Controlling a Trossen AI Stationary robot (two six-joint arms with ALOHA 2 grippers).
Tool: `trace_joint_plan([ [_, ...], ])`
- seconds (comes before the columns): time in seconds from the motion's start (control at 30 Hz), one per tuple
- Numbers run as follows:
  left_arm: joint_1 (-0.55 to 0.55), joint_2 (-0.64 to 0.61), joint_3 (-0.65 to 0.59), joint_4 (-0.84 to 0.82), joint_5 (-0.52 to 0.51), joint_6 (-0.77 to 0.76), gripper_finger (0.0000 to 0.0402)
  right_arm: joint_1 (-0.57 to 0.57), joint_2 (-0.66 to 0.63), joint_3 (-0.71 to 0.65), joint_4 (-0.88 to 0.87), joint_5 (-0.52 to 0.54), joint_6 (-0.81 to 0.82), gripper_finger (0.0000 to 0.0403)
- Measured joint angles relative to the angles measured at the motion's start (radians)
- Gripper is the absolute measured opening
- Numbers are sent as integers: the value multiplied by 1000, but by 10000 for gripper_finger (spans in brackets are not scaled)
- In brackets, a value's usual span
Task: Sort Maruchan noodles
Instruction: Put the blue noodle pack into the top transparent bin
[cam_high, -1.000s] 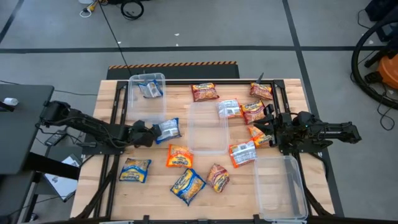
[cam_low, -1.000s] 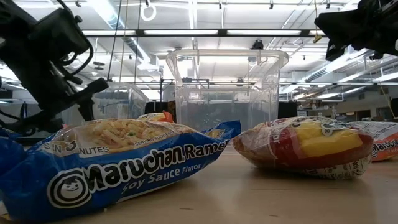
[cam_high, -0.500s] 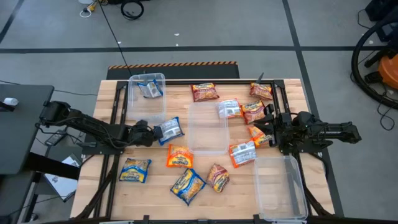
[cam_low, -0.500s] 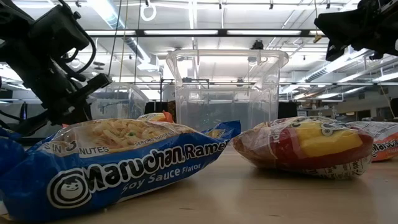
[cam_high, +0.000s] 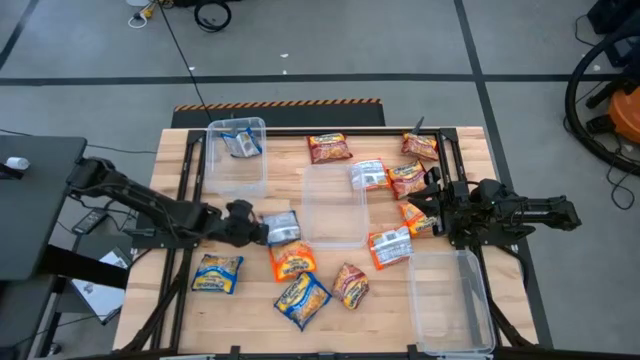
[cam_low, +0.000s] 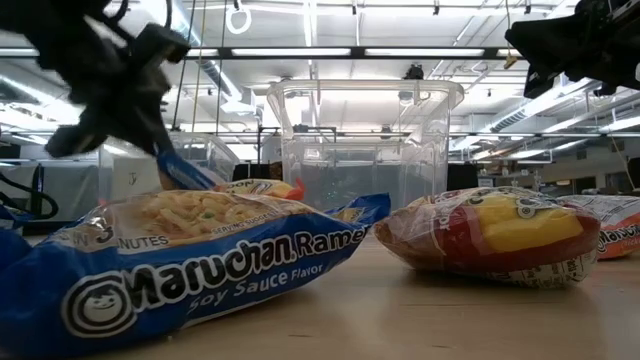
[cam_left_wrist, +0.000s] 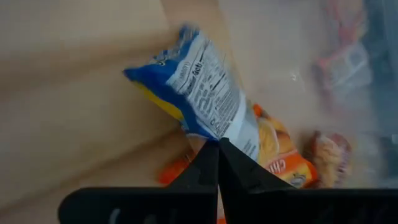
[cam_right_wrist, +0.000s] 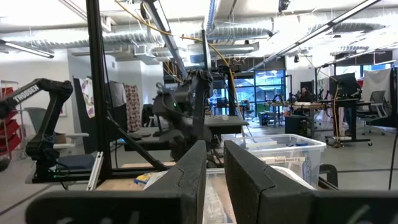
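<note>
Gripping one end of a blue-and-yellow noodle packet (cam_high: 283, 226), the left gripper (cam_high: 260, 230) has its fingers pinched shut; the packet's long axis runs aslant to them, above the worktop (cam_high: 180, 300) beside the centre bin (cam_high: 333, 205). The right gripper (cam_high: 440, 212) waits apart, slightly open, empty.

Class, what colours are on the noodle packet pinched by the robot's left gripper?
Blue and yellow, with a white printed back; the noodle packet shows best in the left wrist view, in the left gripper.

Bright overhead ceiling lights, soft shadows, blurred left wrist view.
</note>
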Motion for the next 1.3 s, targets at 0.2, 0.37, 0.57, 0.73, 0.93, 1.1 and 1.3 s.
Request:
trace_joint_plan([
  [0.2, 37, -15, 244, -291, -57, 230, 1, 0, 0, 0, 0, 0, 0, 64],
  [0.37, 85, -28, 468, -510, -51, 499, 1, 0, 0, 0, 0, 0, 0, 64],
  [0.57, 240, -28, 730, -767, -56, 635, 1, 0, 0, 0, 0, 0, 0, 64],
  [0.73, 422, -28, 816, -808, -13, 925, 1, 0, 0, 0, 0, 0, 0, 64],
  [0.93, 732, -3, 818, -884, 153, 1196, 1, 0, 0, 0, 0, 0, 0, 64],
  [1.1, 933, 59, 818, -894, 241, 1459, 1, 0, 0, 0, 0, 19, 0, 64],
  [1.3, 1047, 187, 817, -942, 307, 1696, 1, 0, 0, 0, 0, 62, 0, 64],
])
